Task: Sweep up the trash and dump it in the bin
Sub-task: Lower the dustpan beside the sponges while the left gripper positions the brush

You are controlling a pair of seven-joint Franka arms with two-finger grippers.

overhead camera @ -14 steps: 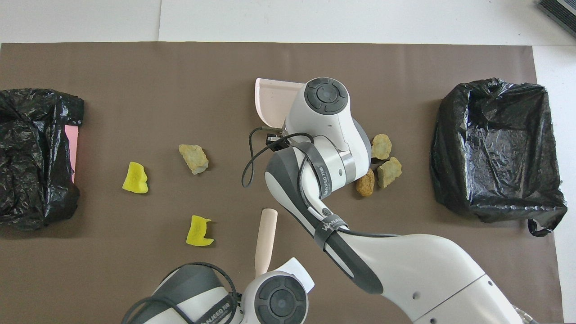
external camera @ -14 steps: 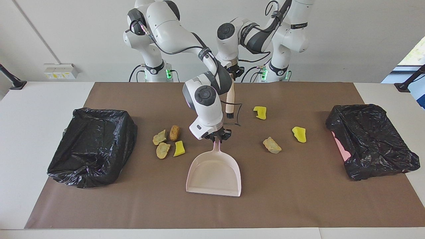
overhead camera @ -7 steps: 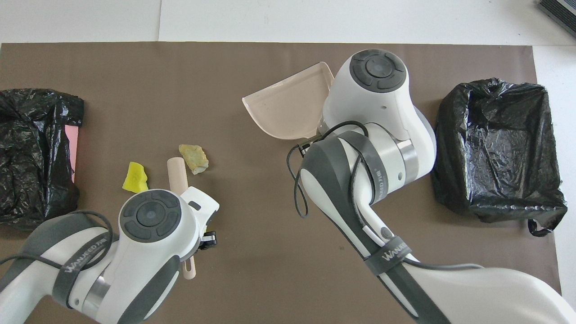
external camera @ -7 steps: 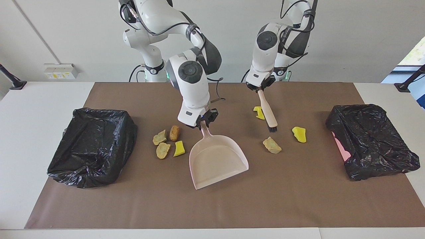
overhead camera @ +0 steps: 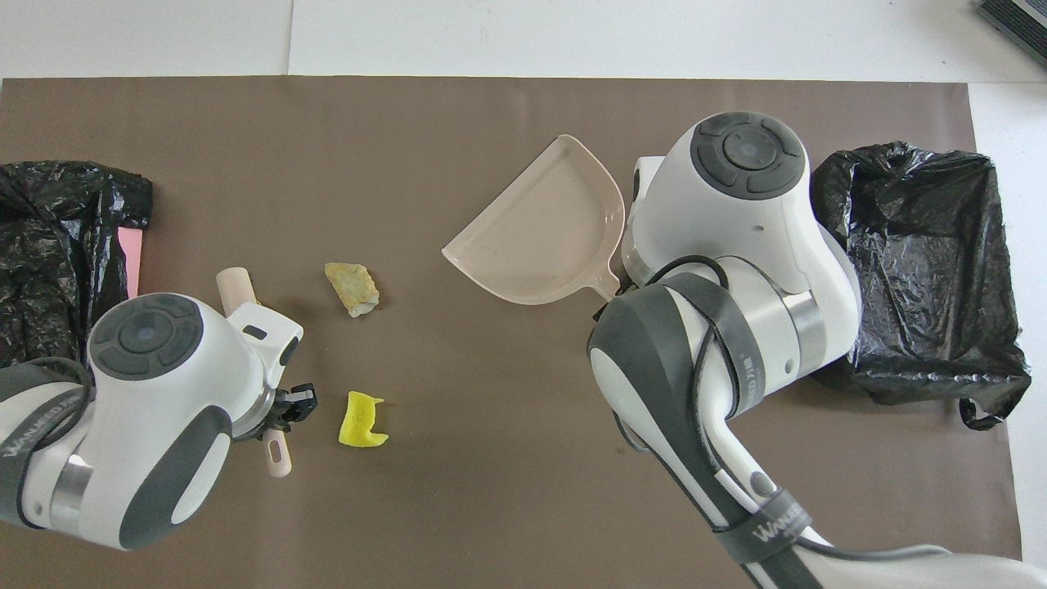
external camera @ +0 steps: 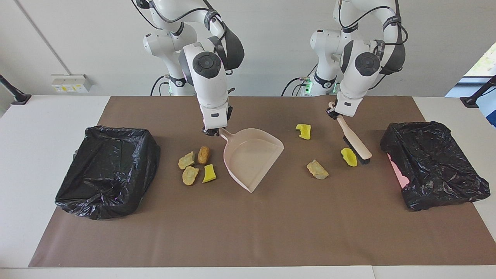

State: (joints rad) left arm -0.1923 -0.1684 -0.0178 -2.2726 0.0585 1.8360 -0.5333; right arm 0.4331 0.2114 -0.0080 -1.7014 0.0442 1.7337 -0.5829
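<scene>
- Facing view: the right gripper (external camera: 212,131) is clamped on the handle of the pink dustpan (external camera: 252,156). It has carried the pan back toward the robots since a second ago and turned it, so the open lip now faces the left arm's end of the table.
- The left gripper (external camera: 333,112) is closed on the brush (external camera: 354,140). It has swung out from the table's middle to the left arm's end; the bristles now sit just beside a yellow foam bit (external camera: 349,156).
- The trash has not moved: four lumps (external camera: 195,165) cluster beside the dustpan toward the right arm's end; a tan chunk (external camera: 317,169) and a second yellow bit (external camera: 303,131) lie between pan and brush.
- A brown mat (external camera: 248,232) covers the white table (external camera: 38,128). A black-lined bin (external camera: 106,170) stands at each end, the other (external camera: 434,162) near the brush. A pale wall with a socket strip (external camera: 69,83) is at the robots' backs.
- Overhead view: the right arm now covers the four-lump cluster, and the dustpan (overhead camera: 544,229) lies angled beside it.
- The left arm hides the brush's middle; only its two ends (overhead camera: 276,458) show.
- The tan chunk (overhead camera: 352,287) and one yellow bit (overhead camera: 361,419) lie on the mat (overhead camera: 491,507).
</scene>
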